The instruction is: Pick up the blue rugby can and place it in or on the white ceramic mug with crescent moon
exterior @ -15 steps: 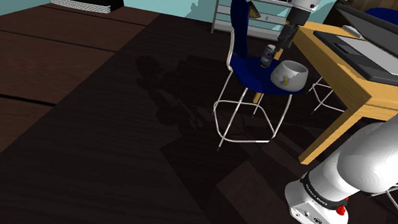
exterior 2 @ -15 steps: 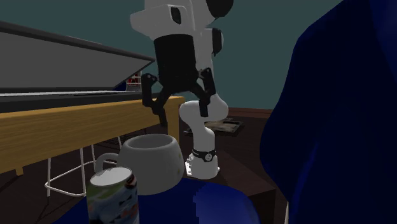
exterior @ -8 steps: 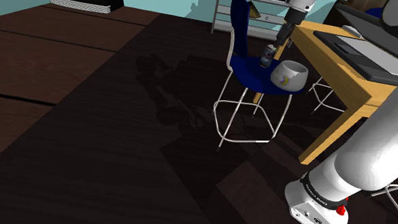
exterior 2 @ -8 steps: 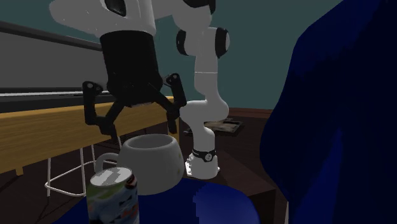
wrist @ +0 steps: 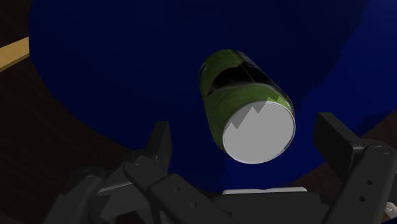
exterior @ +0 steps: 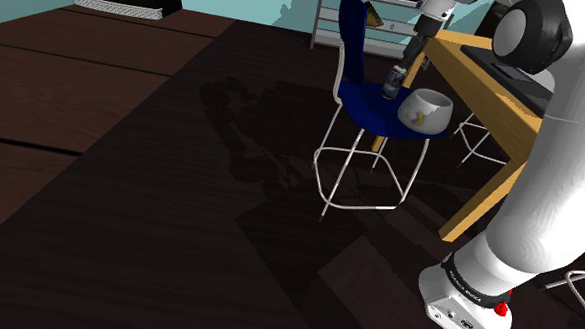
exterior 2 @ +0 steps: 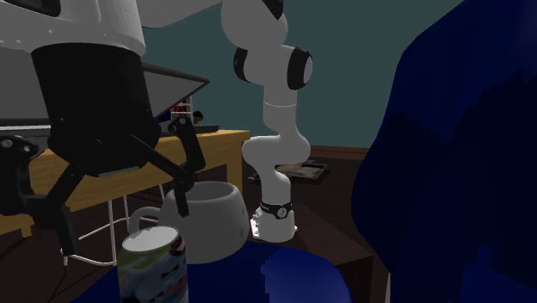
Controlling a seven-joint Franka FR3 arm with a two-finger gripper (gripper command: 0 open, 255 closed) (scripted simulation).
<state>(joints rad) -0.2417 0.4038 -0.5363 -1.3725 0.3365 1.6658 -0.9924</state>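
Set on chair [exterior: 363, 96]: can [exterior: 394, 81] just left of mug [exterior: 425, 111] in the shoulder view; table [exterior: 478, 82] right of chair.

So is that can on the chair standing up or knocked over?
Upright. The can stands on its base on the blue chair seat beside the mug, its flat grey top facing up.
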